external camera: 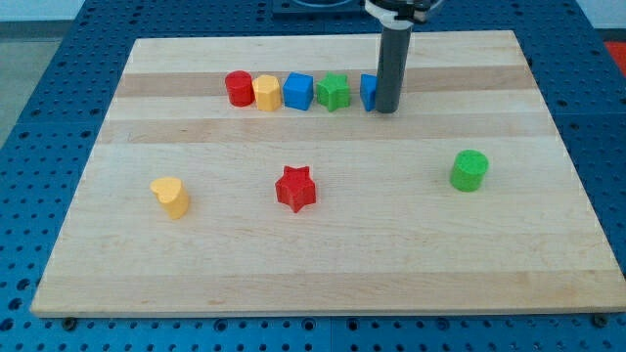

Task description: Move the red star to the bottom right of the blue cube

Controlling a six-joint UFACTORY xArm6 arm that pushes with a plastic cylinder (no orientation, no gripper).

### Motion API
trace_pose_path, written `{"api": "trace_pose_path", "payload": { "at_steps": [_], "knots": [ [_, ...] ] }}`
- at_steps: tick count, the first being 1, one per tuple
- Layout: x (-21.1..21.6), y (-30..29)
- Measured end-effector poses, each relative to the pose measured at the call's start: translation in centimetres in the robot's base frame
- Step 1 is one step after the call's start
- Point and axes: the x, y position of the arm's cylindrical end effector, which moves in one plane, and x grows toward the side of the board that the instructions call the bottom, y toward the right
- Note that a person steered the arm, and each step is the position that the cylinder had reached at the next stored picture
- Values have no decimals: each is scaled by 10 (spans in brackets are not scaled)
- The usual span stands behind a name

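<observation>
nearest the camera sit the yellow heart and the red star, low on the surface. up at 12 o'clock runs a row: red cylinder, yellow block, blue cube, green star and a blue block half hidden by my tip, which touches its right side. no tool here, just a plain rod, so nothing spreads or pinches. a green cylinder lies at 3 o'clock. the star looks unmoved, well off the cube at 6 o'clock; the whole push remains.
</observation>
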Motion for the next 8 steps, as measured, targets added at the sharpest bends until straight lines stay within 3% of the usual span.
{"api": "trace_pose_path", "payload": {
  "at_steps": [1, 3, 7, 8],
  "knots": [
    [2, -1],
    [109, -32],
    [122, -109],
    [182, -96]
  ]
}}
